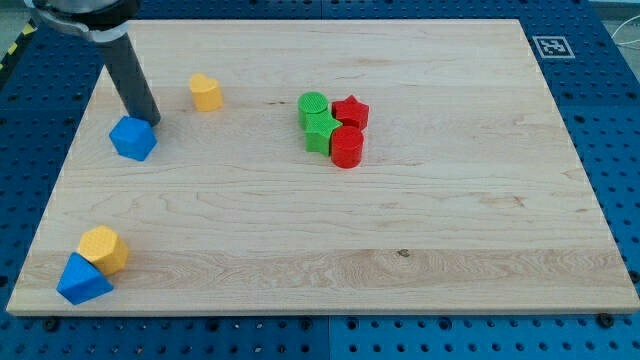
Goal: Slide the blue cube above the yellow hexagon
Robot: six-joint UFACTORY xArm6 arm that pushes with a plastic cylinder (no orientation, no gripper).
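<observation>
A blue cube (133,138) lies near the view's upper left on the wooden board. My tip (147,121) touches its upper right edge, the dark rod rising up and left out of the view. A yellow heart-shaped block (206,92) sits to the right of the tip and slightly higher. A second yellow block (104,249) lies at the view's lower left, with a blue triangular block (81,281) touching its lower left side.
A cluster sits at the board's middle: a green round block (313,104), a green star (320,130), a red star (351,111) and a red cylinder (347,146). The board's left edge (60,180) is close to the blue cube.
</observation>
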